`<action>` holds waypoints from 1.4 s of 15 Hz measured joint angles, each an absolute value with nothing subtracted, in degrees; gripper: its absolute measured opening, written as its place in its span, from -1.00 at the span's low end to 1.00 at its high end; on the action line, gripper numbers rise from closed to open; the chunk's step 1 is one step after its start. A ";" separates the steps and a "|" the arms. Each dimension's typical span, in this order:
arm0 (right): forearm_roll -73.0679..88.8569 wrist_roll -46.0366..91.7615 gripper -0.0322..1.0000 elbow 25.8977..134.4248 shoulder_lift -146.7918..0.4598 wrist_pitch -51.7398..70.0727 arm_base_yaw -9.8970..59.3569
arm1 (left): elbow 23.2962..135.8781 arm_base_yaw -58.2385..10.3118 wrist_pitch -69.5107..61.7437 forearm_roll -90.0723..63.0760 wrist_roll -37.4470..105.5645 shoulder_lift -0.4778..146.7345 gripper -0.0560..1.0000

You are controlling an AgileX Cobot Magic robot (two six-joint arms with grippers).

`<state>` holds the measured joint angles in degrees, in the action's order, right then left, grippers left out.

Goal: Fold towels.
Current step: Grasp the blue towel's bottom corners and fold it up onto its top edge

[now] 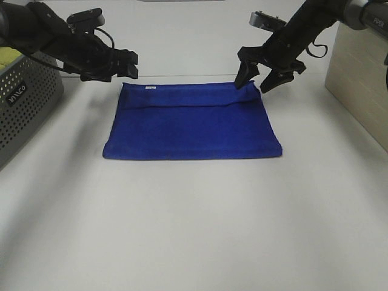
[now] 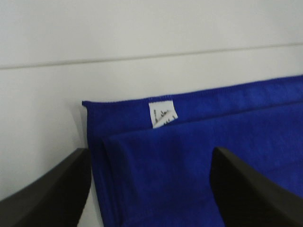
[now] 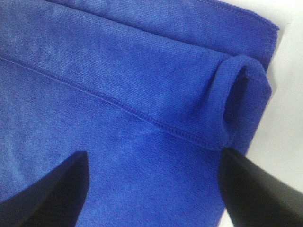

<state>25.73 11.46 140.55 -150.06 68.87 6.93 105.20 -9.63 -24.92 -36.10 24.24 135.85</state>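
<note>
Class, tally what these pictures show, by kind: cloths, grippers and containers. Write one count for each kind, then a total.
Blue towel: 1
Yellow-green cloth: 1
Grippers: 2, the left gripper and the right gripper, both open
Grey perforated basket: 1
Beige box: 1
Total: 6

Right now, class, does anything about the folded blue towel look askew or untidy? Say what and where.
Yes. On the towel, the far right corner curls into a small loop instead of lying flat, beneath the right gripper, jaws open. The top layer also stops short of the far edge.
</note>
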 joint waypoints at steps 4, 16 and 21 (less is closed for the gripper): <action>24.18 8.25 0.49 137.57 -147.42 69.33 6.93 | 105.25 -8.71 -41.88 -33.23 15.76 135.68 0.39; 21.72 11.69 0.49 102.90 -135.79 69.67 6.93 | 101.99 -8.71 -55.23 -24.92 -1.15 135.68 0.38; 26.01 12.38 0.49 100.78 -135.39 66.35 6.93 | 98.84 -13.06 -48.99 -25.10 -1.20 134.76 0.38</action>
<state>26.01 12.38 100.78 -135.39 66.35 6.93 98.84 -13.06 -48.99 -25.10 -1.20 134.76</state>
